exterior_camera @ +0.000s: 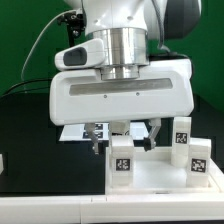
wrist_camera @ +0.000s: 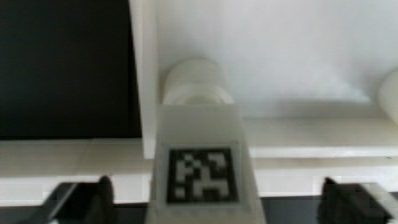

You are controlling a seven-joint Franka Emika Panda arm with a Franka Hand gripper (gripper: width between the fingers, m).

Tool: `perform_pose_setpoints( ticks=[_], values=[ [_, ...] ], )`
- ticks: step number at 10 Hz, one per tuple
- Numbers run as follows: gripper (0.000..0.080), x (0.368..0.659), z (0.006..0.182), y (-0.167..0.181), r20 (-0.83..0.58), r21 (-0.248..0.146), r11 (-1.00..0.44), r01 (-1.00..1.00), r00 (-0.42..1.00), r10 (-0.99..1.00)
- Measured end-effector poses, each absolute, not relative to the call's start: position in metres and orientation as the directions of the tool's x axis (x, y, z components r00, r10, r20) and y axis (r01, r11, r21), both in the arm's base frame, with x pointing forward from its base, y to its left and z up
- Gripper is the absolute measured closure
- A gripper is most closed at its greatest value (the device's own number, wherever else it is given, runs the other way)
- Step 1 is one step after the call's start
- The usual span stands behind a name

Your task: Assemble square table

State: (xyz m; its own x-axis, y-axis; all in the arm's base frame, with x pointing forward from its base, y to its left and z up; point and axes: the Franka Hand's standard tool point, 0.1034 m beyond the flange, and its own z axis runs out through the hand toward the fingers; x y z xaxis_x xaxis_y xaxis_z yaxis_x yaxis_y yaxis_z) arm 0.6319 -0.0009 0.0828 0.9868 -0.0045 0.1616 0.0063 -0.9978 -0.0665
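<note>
The white square table top (exterior_camera: 152,178) lies at the exterior view's lower right. Four chunky white legs with tag markers stand on it: one at the front (exterior_camera: 121,160), one behind it and two toward the exterior view's right (exterior_camera: 182,135) (exterior_camera: 198,158). My gripper (exterior_camera: 126,134) hangs low just behind the front leg. In the wrist view that leg (wrist_camera: 203,120) rises between my fingers (wrist_camera: 84,202), with its tag (wrist_camera: 201,172) facing the camera. Both fingers stand well clear of its sides, so my gripper (wrist_camera: 214,206) is open and holds nothing. The table top (wrist_camera: 267,50) fills the background there.
A flat white sheet (exterior_camera: 74,131) lies on the black table behind the gripper, toward the exterior view's left. A small white piece (exterior_camera: 2,161) shows at the left edge. A white ledge (exterior_camera: 50,210) runs along the front. Green backdrop behind.
</note>
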Motion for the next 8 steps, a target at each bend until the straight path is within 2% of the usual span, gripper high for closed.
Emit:
perform_pose_setpoints(
  ticks=[4, 8],
  values=[
    [0.0152, 0.6364, 0.0846, -0.0029, -0.109, -0.12, -0.993, -0.017, 0.994, -0.004],
    [0.015, 0.636, 0.0815, -0.0076, -0.12, -0.118, -0.991, -0.055, 0.992, -0.041]
  ],
)
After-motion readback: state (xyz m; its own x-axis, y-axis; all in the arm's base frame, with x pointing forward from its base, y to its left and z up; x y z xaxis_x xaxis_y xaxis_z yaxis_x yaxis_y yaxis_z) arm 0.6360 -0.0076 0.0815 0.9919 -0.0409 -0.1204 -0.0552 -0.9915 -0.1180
